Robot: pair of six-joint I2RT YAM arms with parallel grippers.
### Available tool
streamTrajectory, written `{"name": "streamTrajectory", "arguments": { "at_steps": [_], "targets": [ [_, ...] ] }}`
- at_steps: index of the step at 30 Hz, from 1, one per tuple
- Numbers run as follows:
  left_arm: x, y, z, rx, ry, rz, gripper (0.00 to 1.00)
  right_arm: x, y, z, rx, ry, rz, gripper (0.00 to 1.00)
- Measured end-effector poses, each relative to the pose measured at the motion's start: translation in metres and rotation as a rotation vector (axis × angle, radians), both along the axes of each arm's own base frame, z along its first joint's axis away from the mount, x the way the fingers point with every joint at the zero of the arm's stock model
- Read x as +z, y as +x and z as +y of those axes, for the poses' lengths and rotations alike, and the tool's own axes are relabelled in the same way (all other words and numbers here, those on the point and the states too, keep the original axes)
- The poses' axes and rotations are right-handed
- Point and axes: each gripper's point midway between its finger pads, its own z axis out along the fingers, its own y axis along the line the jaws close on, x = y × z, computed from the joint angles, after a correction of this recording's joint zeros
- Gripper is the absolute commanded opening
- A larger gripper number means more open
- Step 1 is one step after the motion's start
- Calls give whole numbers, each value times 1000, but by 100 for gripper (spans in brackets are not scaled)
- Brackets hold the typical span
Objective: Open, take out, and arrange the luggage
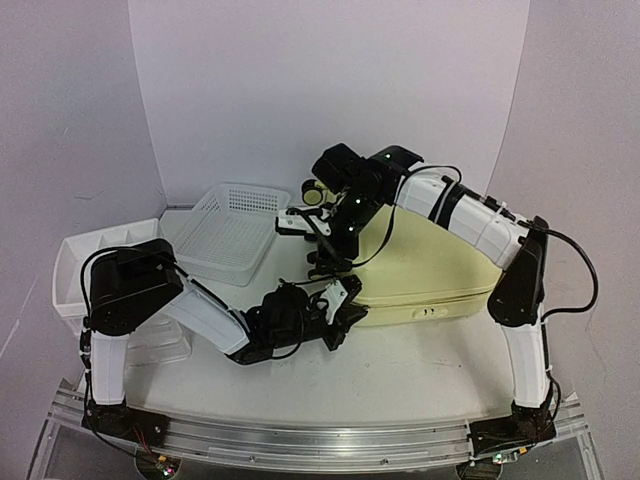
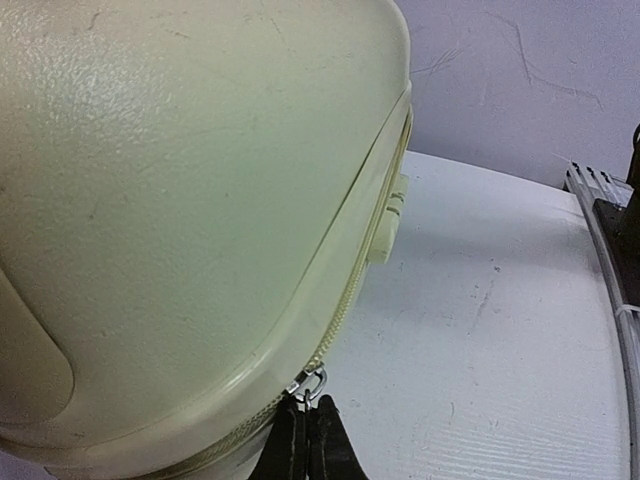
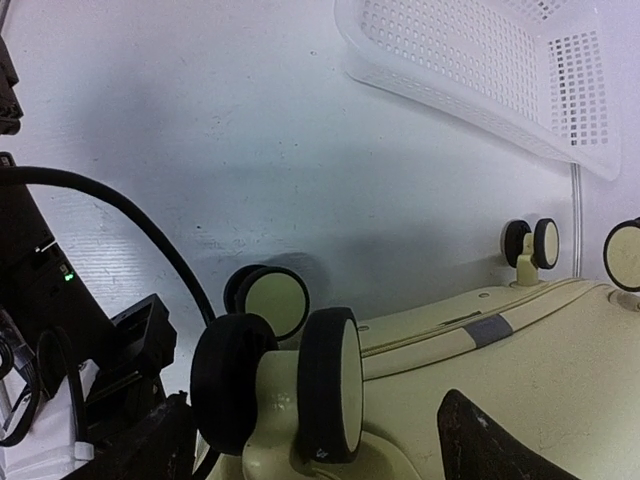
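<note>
Bright even light, soft shadows, mild wrist-view distortion

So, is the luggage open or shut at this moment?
Shut. The luggage shows its zipper seam closed and no lining; the left claw pinches the zipper pull.

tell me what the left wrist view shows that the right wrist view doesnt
Only the left wrist view: the left gripper, shut on the zipper pull at the end of the zipper seam. Only the right wrist view: the wheels, the white mesh basket and a black cable. Both: the pale yellow luggage lying on the white table.
</note>
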Motion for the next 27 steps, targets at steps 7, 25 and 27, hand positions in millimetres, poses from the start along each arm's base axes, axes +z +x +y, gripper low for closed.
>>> {"name": "streamTrajectory", "arguments": {
  "at_steps": [7,25,27],
  "targets": [
    [0,0,0,0,-1,-1,0,-10,-4,-3,24,-95,-22,74],
    [-5,5,7,44,-22,55,0,-21,1,1,-47,-122,-140,24],
    [-7,7,10,51,-25,61,0,-20,4,4,-64,-84,-166,18]
  ]
}}
